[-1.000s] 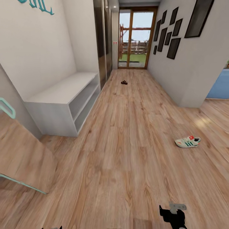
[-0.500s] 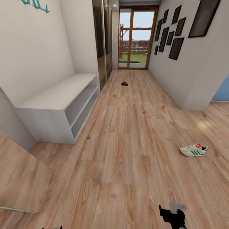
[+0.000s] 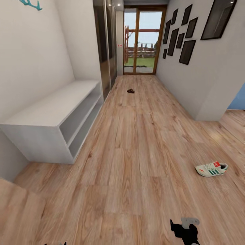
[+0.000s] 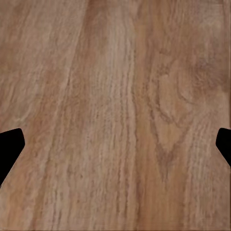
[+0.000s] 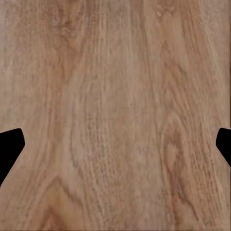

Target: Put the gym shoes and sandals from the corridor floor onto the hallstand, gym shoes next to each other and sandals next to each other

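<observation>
We note corridor floor (image 3: 136,143): light brown wood-grain planks, faint sheen. Hallstand (image 3: 51,115): pale grey, smooth, matt. Gym shoe (image 3: 211,168): white, green stripes, looks like cloth. Sandal (image 3: 130,91): dark brown, too small to judge.

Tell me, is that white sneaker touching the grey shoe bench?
Apart. The head view shows the gym shoe on the corridor floor at right, a wide stretch of planks from the hallstand at left.

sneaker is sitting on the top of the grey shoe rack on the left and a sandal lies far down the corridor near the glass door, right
Not quite. In the head view the sneaker lies on the wood floor at the right, well away from the grey shoe rack. The rest holds: a sandal lies far down the corridor near the glass door.
</observation>
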Controlling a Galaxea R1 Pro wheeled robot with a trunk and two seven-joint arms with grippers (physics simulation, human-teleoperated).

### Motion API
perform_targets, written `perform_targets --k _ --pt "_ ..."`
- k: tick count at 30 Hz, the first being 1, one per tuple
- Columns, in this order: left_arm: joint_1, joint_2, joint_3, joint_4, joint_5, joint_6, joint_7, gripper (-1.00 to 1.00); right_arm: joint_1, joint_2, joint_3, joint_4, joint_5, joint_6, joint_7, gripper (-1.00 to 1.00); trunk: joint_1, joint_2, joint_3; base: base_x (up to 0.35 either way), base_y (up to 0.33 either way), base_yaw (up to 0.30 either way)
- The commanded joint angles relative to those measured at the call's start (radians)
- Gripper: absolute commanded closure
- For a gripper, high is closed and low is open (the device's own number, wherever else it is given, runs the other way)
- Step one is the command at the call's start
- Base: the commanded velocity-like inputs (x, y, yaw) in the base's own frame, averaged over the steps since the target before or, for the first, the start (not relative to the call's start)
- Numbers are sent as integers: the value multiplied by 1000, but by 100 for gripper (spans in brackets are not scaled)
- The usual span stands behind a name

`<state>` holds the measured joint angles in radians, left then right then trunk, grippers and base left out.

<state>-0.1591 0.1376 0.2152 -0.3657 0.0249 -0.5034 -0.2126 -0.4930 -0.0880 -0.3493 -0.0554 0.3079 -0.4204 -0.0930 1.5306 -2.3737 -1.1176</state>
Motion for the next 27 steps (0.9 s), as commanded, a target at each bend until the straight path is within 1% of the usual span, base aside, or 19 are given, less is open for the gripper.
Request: perform_targets --k 1,5,9,27 --pt "0 0 7 1 3 -1 -10 -100 -1 0 -5 2 11 -3 -5 -100 0 0 -1 339 0 -212" --pt "0 0 7 1 3 -1 -10 -100 -1 0 -5 2 11 -3 -5 -100 0 0 -1 339 0 -217" --pt "0 0 7 1 3 -1 -10 -100 -1 0 -5 2 11 -3 -5 -100 0 0 -1 339 0 -78" --pt "0 0 7 1 3 -1 -10 -100 -1 1 -5 2 11 -3 -5 -100 0 0 -1 339 0 -9"
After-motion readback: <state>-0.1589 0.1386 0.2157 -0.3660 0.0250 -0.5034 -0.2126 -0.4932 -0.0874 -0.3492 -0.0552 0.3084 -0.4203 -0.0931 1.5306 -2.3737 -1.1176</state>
